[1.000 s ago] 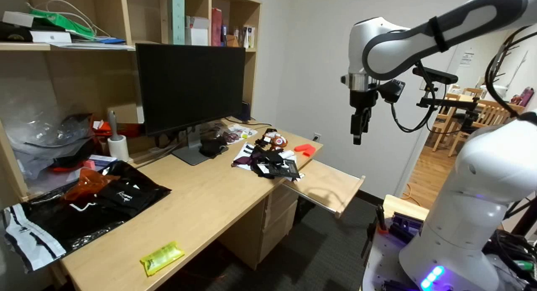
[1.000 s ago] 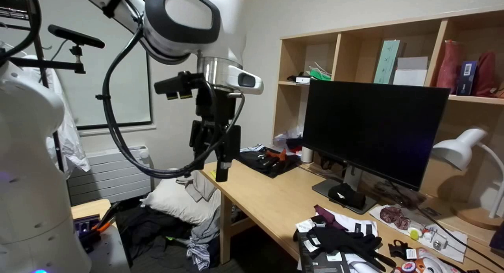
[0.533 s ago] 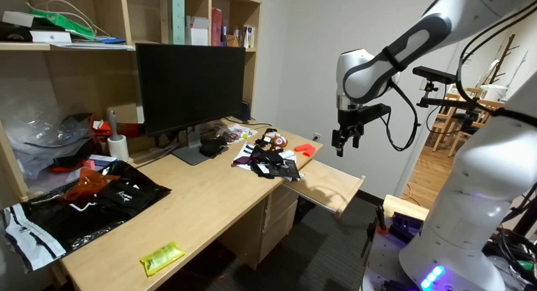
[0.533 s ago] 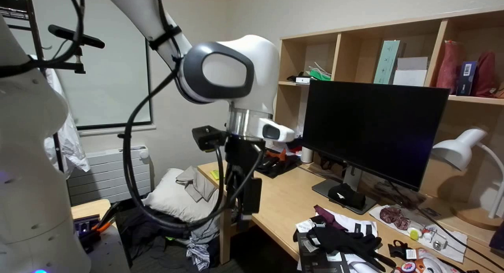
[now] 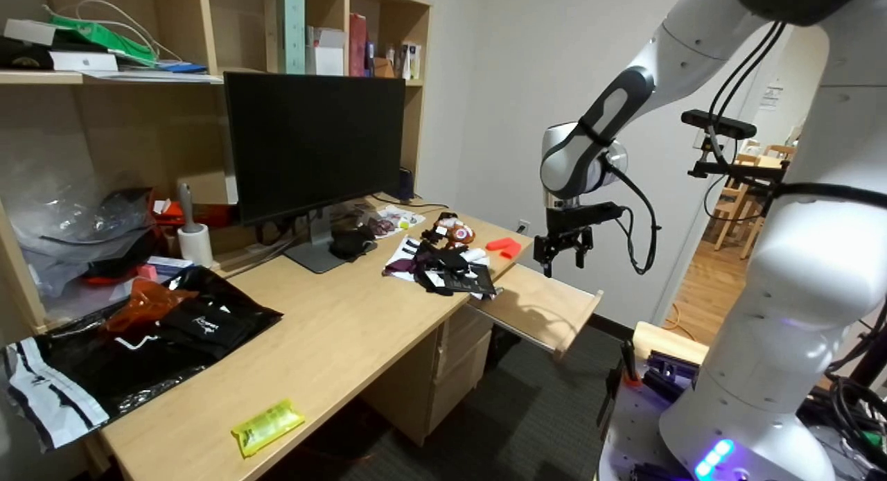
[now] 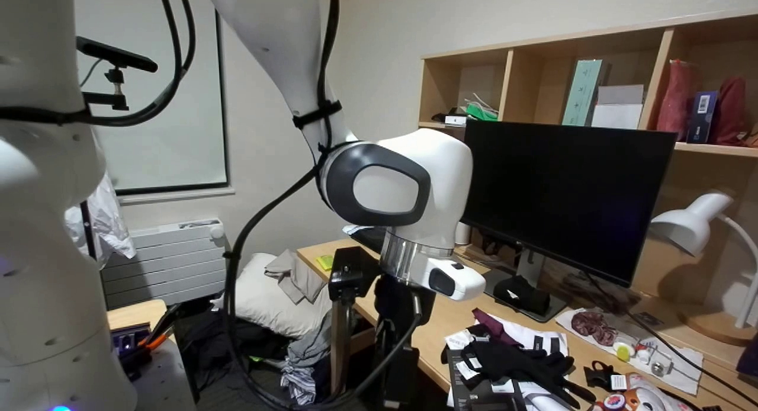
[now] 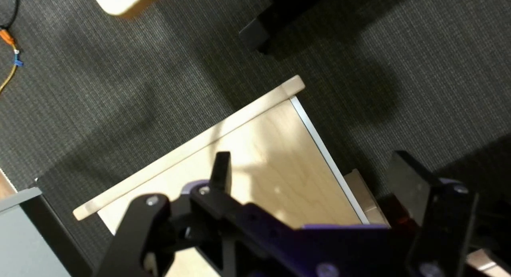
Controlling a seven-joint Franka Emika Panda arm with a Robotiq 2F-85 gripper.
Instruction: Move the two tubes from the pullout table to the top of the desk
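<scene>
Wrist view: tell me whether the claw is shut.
No, the claw stands open, with a wide gap between its fingers.

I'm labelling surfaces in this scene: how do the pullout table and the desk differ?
The desk is long; the pullout table is much smaller. The desk's top sits higher; the pullout table juts out below it. The pullout table has a wooden strip across its outer end; none shows on the desk. Both are light wood.
</scene>
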